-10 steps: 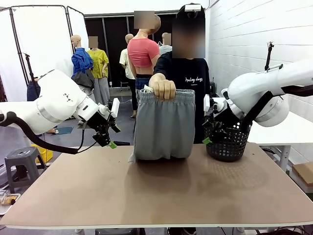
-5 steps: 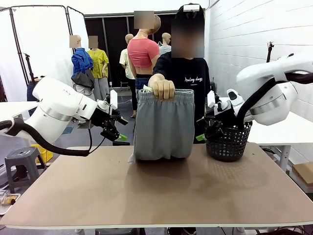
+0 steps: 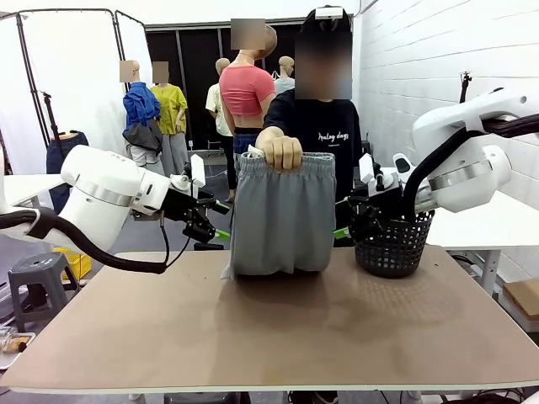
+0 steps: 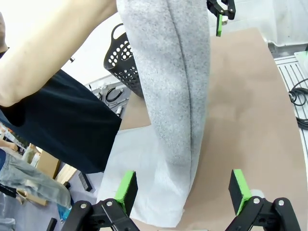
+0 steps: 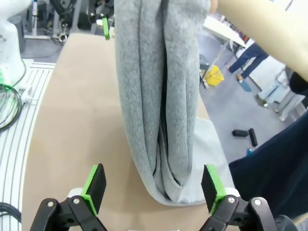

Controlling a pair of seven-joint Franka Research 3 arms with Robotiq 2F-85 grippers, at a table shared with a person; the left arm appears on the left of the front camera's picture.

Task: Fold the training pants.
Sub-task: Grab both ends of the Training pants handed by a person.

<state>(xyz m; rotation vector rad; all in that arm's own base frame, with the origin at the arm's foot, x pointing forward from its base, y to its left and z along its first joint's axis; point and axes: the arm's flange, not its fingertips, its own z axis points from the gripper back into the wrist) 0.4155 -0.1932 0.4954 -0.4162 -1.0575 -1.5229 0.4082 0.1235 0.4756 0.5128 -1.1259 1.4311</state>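
The light grey training pants (image 3: 282, 219) hang upright over the far middle of the table (image 3: 269, 337). A person's hand (image 3: 280, 151) holds them by the gathered waistband, and their lower end touches the tabletop. My left gripper (image 3: 217, 225) hovers open just left of the pants, pointing at their side. Its wrist view shows the pants (image 4: 178, 86) edge-on between its green pads (image 4: 126, 190). My right gripper (image 3: 344, 227) hovers open just right of the pants. The pants (image 5: 154, 96) hang beyond its spread pads (image 5: 212, 185). Neither gripper touches the fabric.
A black mesh basket (image 3: 392, 244) stands at the far right of the table, right behind my right gripper. The person stands at the far edge behind the pants. The near half of the tabletop is bare brown board.
Both arms have swung inward toward the hanging pants. The left gripper rose and moved right, and the right gripper moved left. The person's hand and the pants stayed still.
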